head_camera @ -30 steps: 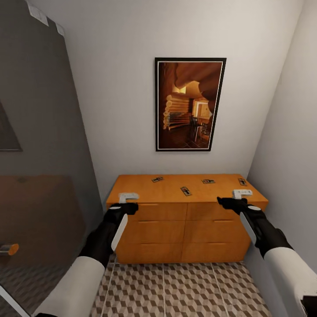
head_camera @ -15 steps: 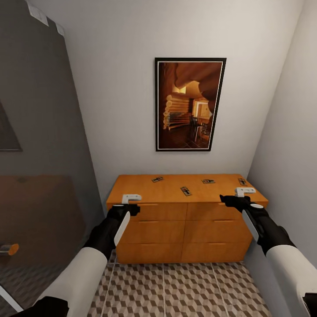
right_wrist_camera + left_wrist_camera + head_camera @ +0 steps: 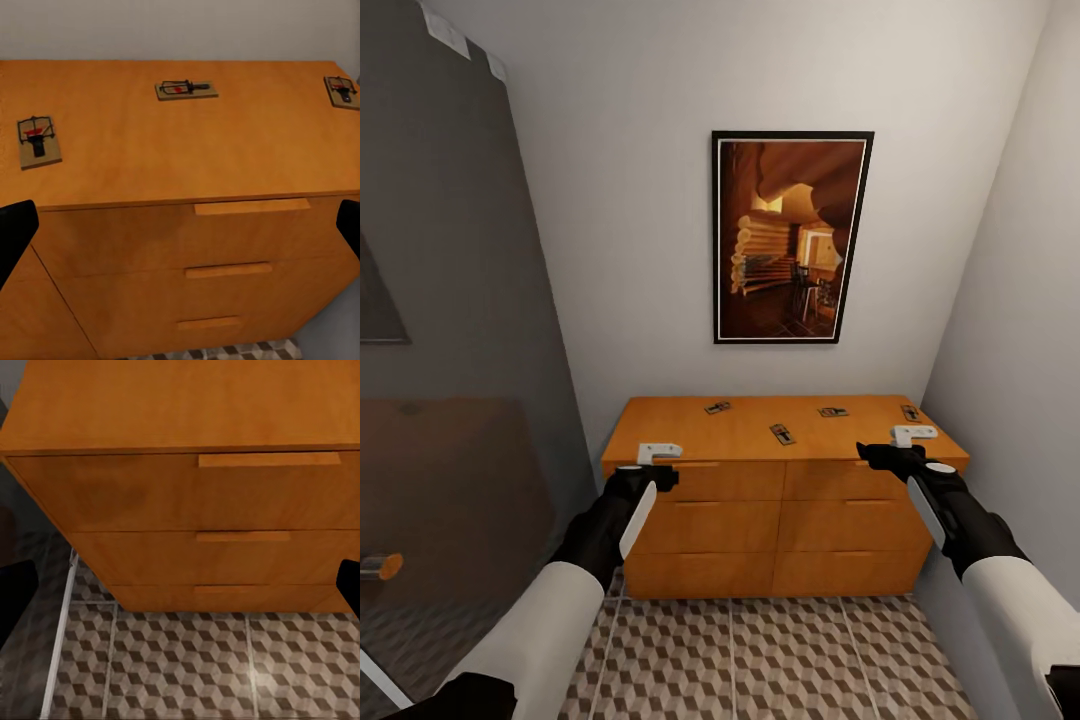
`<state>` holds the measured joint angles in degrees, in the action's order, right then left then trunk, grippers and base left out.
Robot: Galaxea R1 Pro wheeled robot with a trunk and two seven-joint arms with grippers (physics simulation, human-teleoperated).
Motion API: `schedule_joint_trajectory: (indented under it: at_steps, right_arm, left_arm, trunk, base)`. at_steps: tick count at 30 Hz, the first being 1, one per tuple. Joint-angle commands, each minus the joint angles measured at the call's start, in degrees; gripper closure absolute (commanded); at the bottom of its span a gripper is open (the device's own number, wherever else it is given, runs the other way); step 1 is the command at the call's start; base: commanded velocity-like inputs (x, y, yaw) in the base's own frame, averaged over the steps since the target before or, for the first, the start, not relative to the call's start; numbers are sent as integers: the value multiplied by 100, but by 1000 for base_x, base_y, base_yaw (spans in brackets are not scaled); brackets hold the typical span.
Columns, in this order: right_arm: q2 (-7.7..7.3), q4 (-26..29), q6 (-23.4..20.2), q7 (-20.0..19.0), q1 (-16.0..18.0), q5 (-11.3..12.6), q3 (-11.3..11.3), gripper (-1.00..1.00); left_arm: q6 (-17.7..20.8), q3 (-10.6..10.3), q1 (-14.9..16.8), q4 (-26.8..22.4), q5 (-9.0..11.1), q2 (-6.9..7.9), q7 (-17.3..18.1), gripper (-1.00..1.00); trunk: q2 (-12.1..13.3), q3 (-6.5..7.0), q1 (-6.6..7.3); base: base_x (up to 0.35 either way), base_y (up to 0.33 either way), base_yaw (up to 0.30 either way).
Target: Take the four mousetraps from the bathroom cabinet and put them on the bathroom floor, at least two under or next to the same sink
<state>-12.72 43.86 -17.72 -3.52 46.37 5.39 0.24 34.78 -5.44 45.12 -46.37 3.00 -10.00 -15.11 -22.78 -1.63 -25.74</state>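
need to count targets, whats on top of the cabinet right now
Four mousetraps lie flat on the cabinet top: one far left, one nearer the front middle, one further right, one by the right edge. What the closed drawers hold is hidden.

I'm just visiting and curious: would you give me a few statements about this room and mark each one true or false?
1. Four mousetraps lie on top of the cabinet. True.
2. The left gripper holds a mousetrap. False: it is open and empty, at the cabinet's front edge.
3. A framed picture hangs on the wall above the cabinet. True.
4. The bathroom floor is plain white. False: its tiles carry a brown and beige cube pattern.
5. The right gripper is shut on a cabinet handle. False: it is open over the cabinet top.
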Motion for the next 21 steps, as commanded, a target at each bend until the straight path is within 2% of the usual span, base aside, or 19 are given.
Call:
schedule_joint_trajectory:
  at_steps: [1,11,21]
  right_arm:
    - [-3,9,-30,-6,4,56,2,-100]
    - [4,9,-30,-12,4,53,10,-100]
    - [7,9,-24,-50,4,70,11,-100]
  left_arm:
    - [24,-10,5,25,33,0,-45,-100]
    - [-59,-9,5,700,62,0,-57,-100]
    - [-94,-2,5,861,76,0,-9,-100]
  trunk:
    - [-14,-14,-4]
    - [-14,-14,-4]
    - [-14,-14,-4]
  base:
    - [0,0,0]
    - [0,0,0]
    - [0,0,0]
